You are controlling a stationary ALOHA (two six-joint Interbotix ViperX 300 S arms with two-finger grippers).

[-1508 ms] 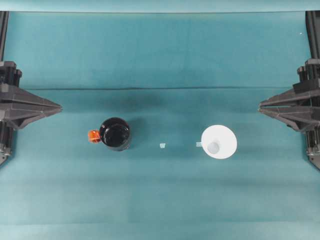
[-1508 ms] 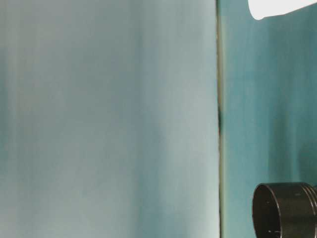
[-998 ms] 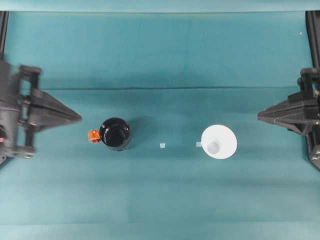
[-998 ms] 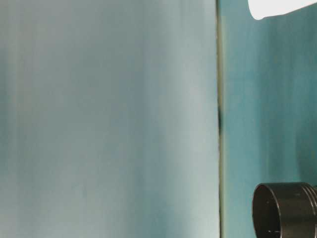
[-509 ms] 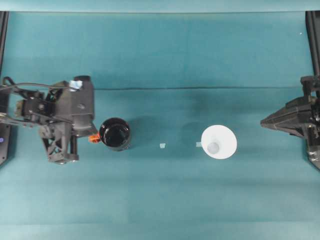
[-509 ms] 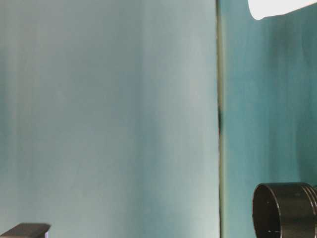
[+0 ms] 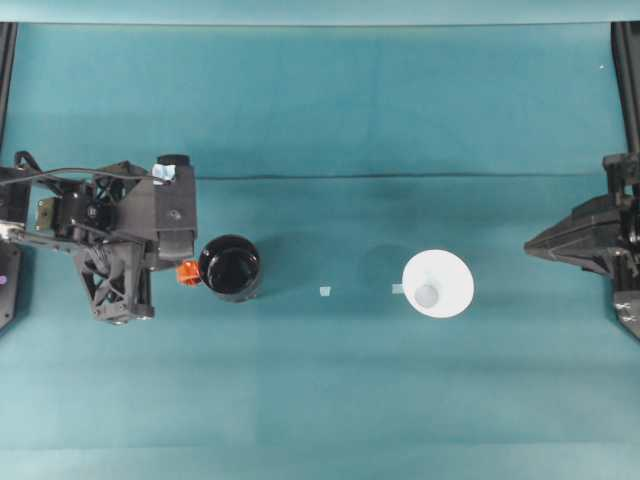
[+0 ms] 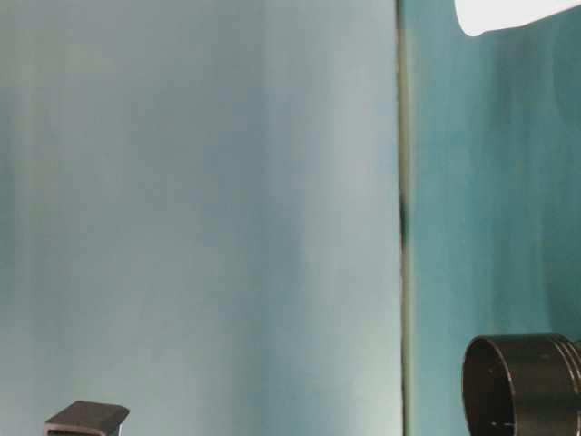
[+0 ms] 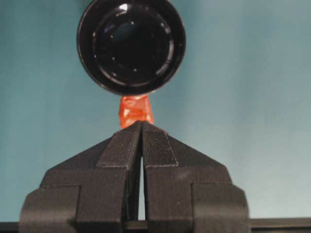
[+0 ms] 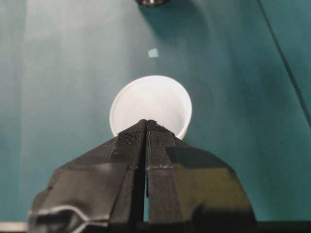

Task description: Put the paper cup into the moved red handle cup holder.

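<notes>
On my overhead view the red handle cup holder (image 7: 231, 267) stands upright on the left half of the teal worktop (image 7: 330, 380), with its small orange-red handle (image 7: 187, 271) pointing to the left. The paper cup (image 7: 437, 284) stands upright on the right half, well apart from the holder. Between them two very small pale scraps (image 7: 324, 291) lie on the cloth; one of them is just beside the cup.

My left arm is over the worktop, just beside the holder on the handle side. In the left wrist view the left claw (image 9: 142, 125) has its two fingers pressed together, with only a thin slit between them lower down, and it holds nothing. Its tips are right at the orange-red handle (image 9: 135, 110), but I cannot tell if they touch it or are above it. Behind the handle I look into the dark inside of the holder (image 9: 131, 44).

My right arm is at the right edge of the worktop, apart from the cup. In the right wrist view the right claw (image 10: 146, 123) is also closed with nothing in it, and its tips point at the near rim of the paper cup (image 10: 150, 104).

In the table-level view I see the black wall of the holder (image 8: 522, 386) and a part of the white cup (image 8: 504, 14).
</notes>
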